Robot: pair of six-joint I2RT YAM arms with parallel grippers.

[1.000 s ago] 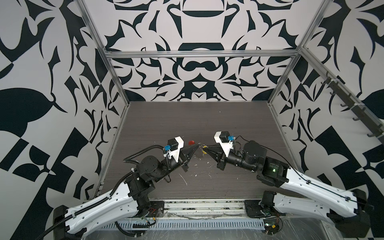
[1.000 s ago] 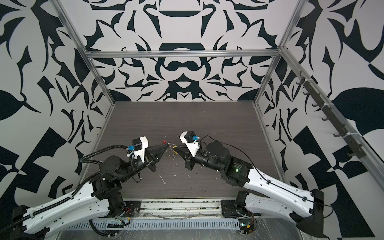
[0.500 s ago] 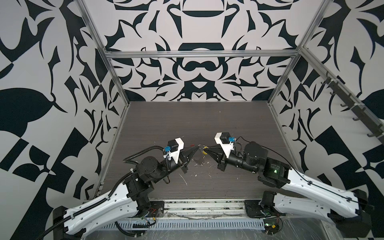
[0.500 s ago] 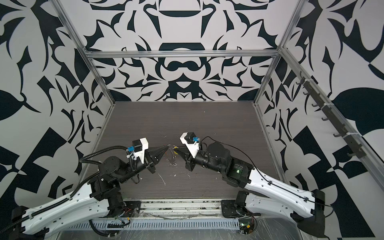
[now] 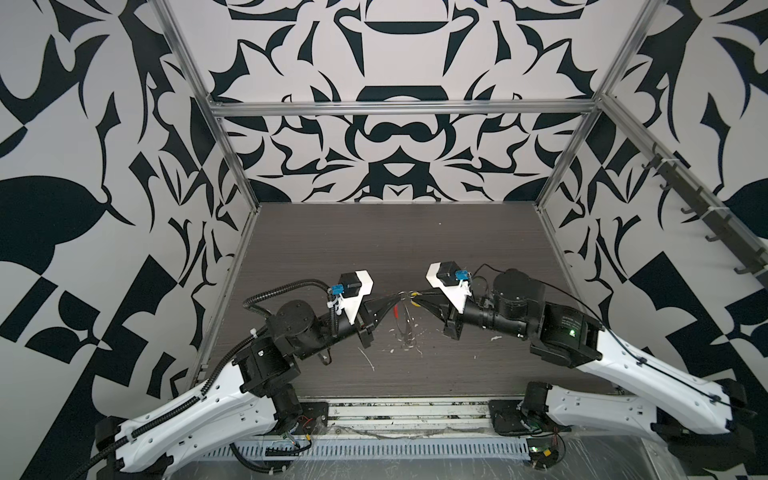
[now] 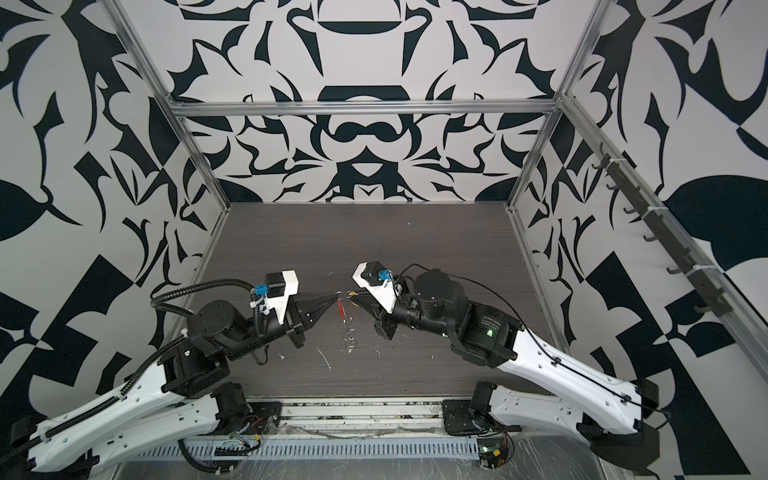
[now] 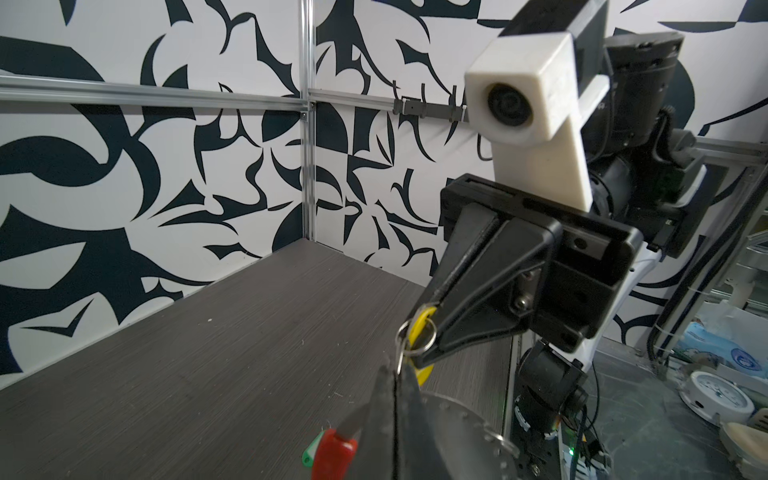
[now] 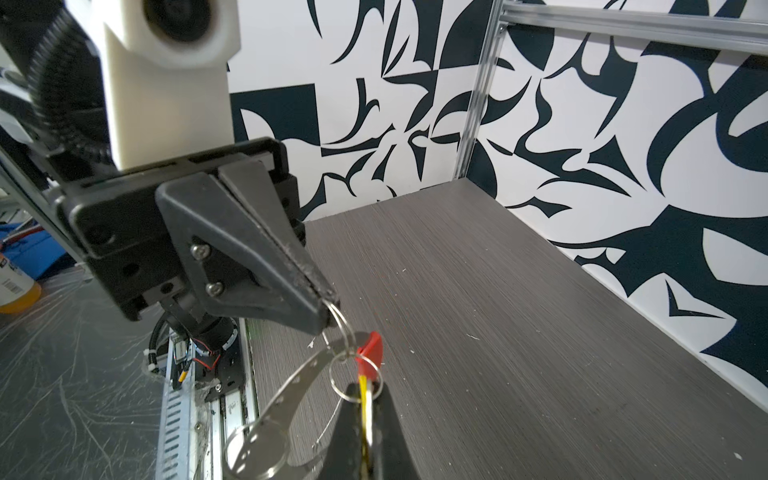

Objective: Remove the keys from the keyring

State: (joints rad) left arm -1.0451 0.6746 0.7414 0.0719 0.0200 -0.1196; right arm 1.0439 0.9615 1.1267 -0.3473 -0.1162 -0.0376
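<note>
Red key (image 8: 368, 352) has seemingly swung down; right gripper (image 5: 417, 296) pinches yellow key (image 7: 420, 316).

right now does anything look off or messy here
white flecks litter the middle of the table. otherwise fine: the left gripper pinches a wire loop carrying the keyring, the right gripper the yellow tag
</note>
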